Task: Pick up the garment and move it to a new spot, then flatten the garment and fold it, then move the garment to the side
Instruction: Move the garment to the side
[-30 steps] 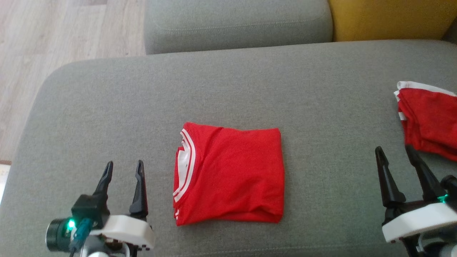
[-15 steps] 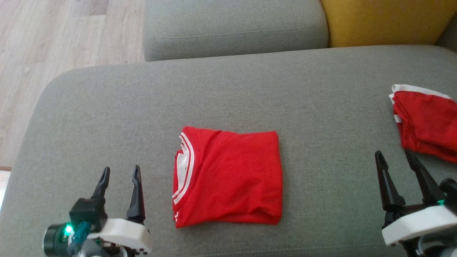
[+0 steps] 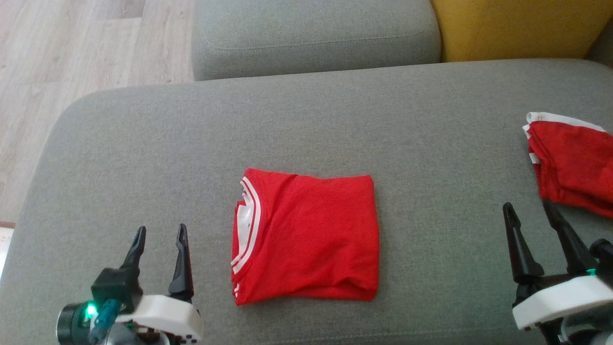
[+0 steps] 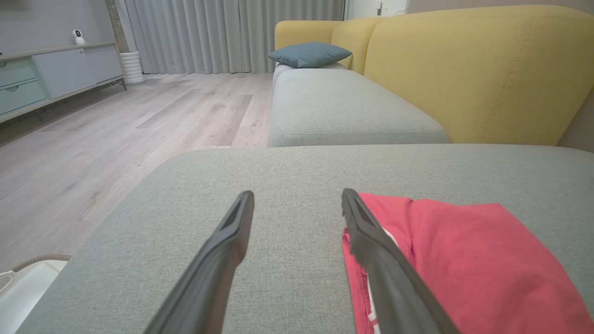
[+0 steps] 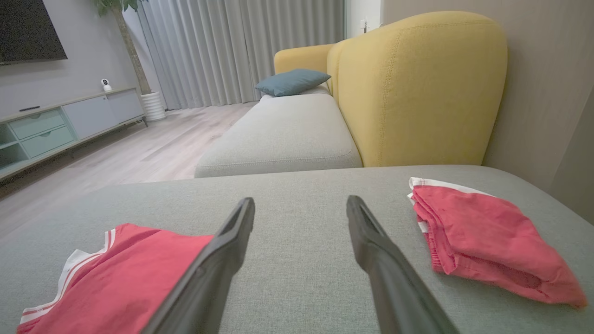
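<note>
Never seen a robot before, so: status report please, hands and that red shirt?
Left gripper open, empty, beside the folded red shirt. Right gripper open, empty. Shirt flat on grey cushion. Second red garment far right, well apart.

- A wide grey seat (image 3: 143, 143) lay spread out under me, taking up the near ground.
- Beyond it sat a second grey cushion (image 3: 311, 33), and a yellow backrest (image 3: 517, 24) rose at the far right.
- A folded red cloth with white trim (image 3: 574, 163) lay at the seat's right side.
- Pale wood floor (image 3: 72, 48) ran along my left.
- Far off I saw a teal pillow (image 4: 308, 53) on the sofa and grey curtains (image 4: 222, 32).
- On the far left, a pale sideboard (image 4: 46, 74) carried a small white camera (image 4: 79, 36). A white ribbed pot (image 4: 132, 67) stood beside it, and a dark screen (image 5: 30, 30) hung on the wall.
</note>
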